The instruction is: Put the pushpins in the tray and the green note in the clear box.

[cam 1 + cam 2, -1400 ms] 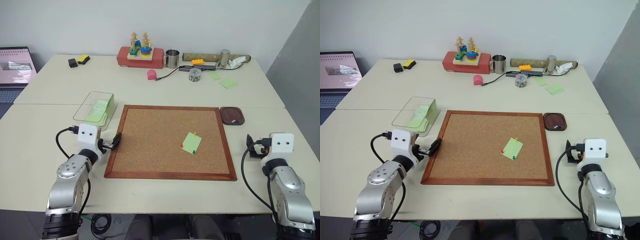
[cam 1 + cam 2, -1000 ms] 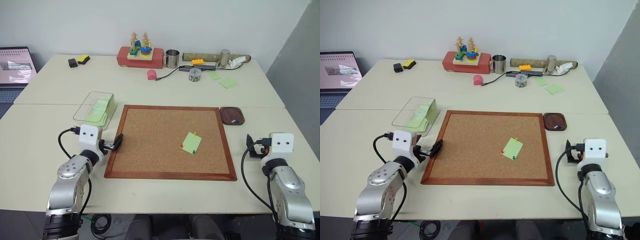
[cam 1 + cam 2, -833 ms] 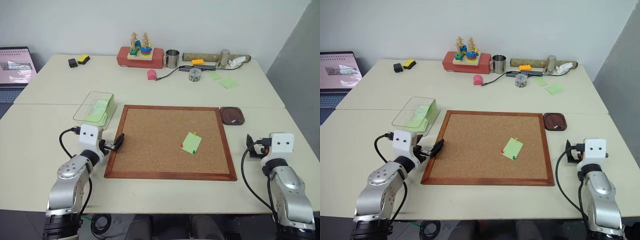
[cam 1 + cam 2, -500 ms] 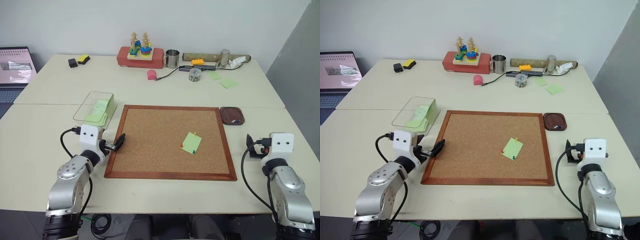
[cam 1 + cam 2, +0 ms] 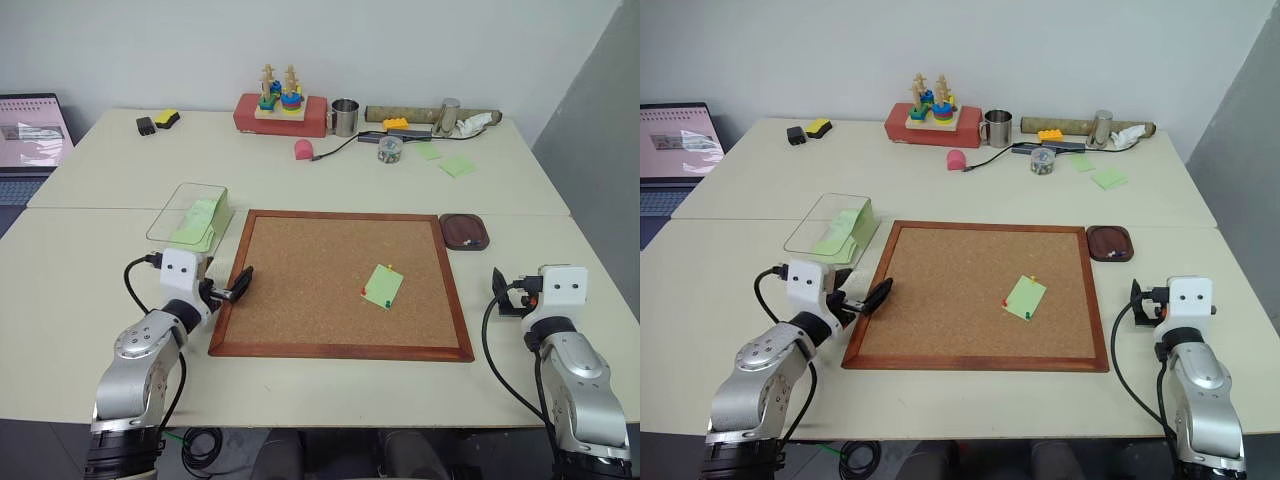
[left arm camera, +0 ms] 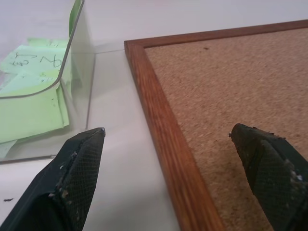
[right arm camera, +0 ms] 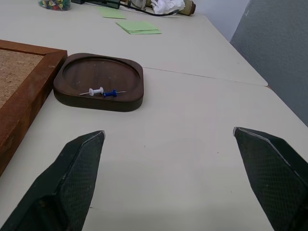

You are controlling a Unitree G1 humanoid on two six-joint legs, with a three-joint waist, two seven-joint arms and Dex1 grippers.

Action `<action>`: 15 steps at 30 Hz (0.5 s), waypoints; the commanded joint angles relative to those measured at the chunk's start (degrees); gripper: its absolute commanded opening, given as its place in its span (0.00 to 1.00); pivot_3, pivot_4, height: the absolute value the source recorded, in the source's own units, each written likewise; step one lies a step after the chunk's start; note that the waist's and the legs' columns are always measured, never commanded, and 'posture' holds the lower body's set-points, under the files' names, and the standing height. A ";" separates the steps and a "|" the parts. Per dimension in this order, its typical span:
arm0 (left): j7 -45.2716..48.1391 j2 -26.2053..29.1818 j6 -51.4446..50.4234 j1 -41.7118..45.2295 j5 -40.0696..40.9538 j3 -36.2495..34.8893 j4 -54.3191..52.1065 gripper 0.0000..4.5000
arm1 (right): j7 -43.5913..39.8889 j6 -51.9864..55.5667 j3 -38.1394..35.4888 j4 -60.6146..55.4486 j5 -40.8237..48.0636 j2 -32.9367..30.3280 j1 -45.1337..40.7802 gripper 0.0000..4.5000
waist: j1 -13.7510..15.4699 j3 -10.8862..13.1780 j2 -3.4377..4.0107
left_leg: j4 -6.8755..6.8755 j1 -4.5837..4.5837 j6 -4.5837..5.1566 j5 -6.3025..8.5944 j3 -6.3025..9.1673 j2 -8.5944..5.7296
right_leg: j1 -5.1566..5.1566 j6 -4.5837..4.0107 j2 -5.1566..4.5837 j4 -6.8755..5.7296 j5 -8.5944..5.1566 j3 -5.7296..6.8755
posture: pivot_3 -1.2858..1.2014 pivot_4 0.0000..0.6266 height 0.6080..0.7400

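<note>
The left gripper (image 6: 166, 159) hung wide open and empty at the corkboard's (image 5: 340, 280) left edge, beside the clear box (image 5: 190, 214). The green note (image 5: 383, 286) sat pinned near the board's middle. The right gripper (image 7: 168, 168) gaped empty, facing the tray (image 7: 98, 82), which held 2 pushpins (image 7: 102, 92).

laptop (image 5: 30, 135) cut off at edge

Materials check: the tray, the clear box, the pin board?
Tray: dark brown, smooth satin sheen, probably wood or moulded plastic; no grain is legible.
Clear box: transparent colourless plastic; the green papers show through its wall.
Pin board: speckled granular cork face in a reddish-brown varnished wood frame.
</note>
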State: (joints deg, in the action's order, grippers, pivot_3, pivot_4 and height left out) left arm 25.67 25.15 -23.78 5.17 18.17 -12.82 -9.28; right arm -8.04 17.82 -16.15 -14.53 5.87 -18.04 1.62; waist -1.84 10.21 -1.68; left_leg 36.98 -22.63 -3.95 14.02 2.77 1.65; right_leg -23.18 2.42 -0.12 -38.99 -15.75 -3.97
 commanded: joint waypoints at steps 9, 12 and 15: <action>13.42 9.09 -5.07 1.49 6.35 4.10 -8.70 0.99 | -20.76 4.30 2.62 -5.16 18.56 -5.32 -5.22 1.00 | -0.08 0.02 0.03 | -0.01 0.01 0.00 0.00 0.00 0.02 | 0.00 0.01 0.03 0.02 -0.01 0.00 | 0.52 0.24 1.00; 15.73 10.42 -7.93 3.16 8.56 4.64 -9.40 0.99 | -28.40 8.84 4.82 -7.42 23.57 -10.01 -5.45 1.00 | 0.00 0.05 0.03 | 0.01 -0.02 0.01 0.00 0.01 0.01 | 0.00 0.02 0.03 0.03 -0.01 0.02 | 0.52 0.24 1.00; 17.60 11.65 -9.87 3.81 9.77 5.41 -9.99 0.99 | -32.55 11.69 6.14 -8.75 26.25 -13.94 -5.36 1.00 | -0.02 0.05 0.03 | 0.00 -0.03 0.01 0.00 0.06 0.02 | 0.00 0.06 0.03 0.03 -0.04 0.06 | 0.52 0.24 1.00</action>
State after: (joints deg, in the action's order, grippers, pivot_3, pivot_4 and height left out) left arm 41.92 35.90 -32.72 8.42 26.52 -7.99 -16.63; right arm -37.82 27.90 -9.81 -20.88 29.64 -30.39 -3.40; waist -1.85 10.27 -1.65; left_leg 36.98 -22.66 -3.94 14.03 2.83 1.66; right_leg -23.18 2.49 -0.08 -38.95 -15.80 -3.92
